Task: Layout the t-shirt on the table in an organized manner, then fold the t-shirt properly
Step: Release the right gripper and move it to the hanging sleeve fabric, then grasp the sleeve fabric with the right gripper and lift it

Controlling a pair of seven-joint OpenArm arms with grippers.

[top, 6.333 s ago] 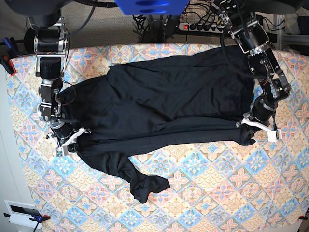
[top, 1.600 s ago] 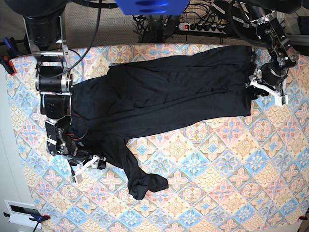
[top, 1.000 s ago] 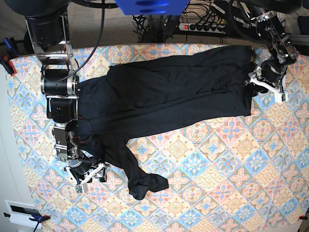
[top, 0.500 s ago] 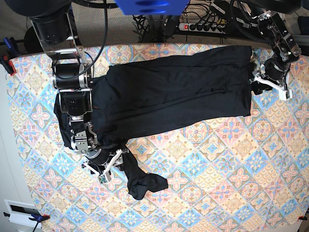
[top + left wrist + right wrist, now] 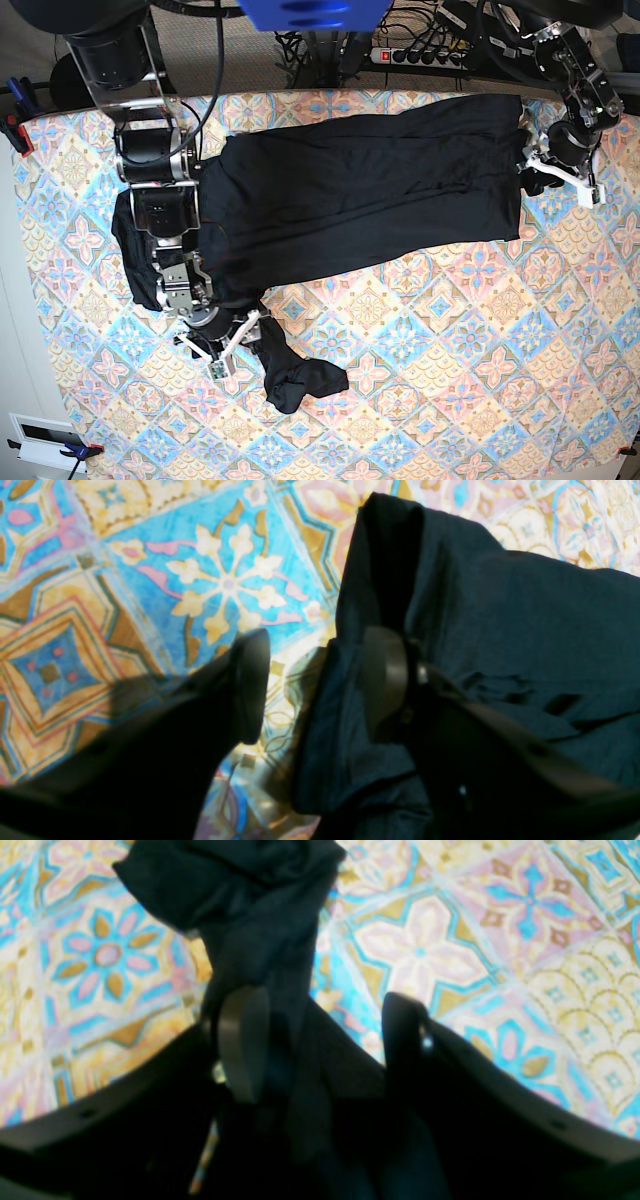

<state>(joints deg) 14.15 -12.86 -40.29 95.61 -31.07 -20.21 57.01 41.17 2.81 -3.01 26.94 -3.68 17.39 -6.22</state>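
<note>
The black t-shirt (image 5: 360, 190) lies spread across the far half of the patterned table (image 5: 480, 360), with one twisted sleeve trailing toward the front left. My right gripper (image 5: 228, 347) hovers over that trailing part. In the right wrist view it (image 5: 325, 1040) is open, and the bunched sleeve (image 5: 260, 915) runs between its fingers, close to the left pad (image 5: 242, 1040). My left gripper (image 5: 553, 176) is at the shirt's right edge. In the left wrist view it (image 5: 317, 685) is open and straddles the folded hem (image 5: 500, 605), with table cloth showing beside the left finger (image 5: 250, 685).
A power strip (image 5: 420, 55) and cables lie behind the table's far edge. Clamps (image 5: 15, 130) grip the left edge, and a white box (image 5: 45, 440) sits off the front left corner. Bare patterned cloth fills the front and right of the table.
My right gripper has slid to the right along the shirt's lower left, over the trailing sleeve. The shirt's left side has bunched beside that arm. The left gripper has moved toward the table's far edge.
</note>
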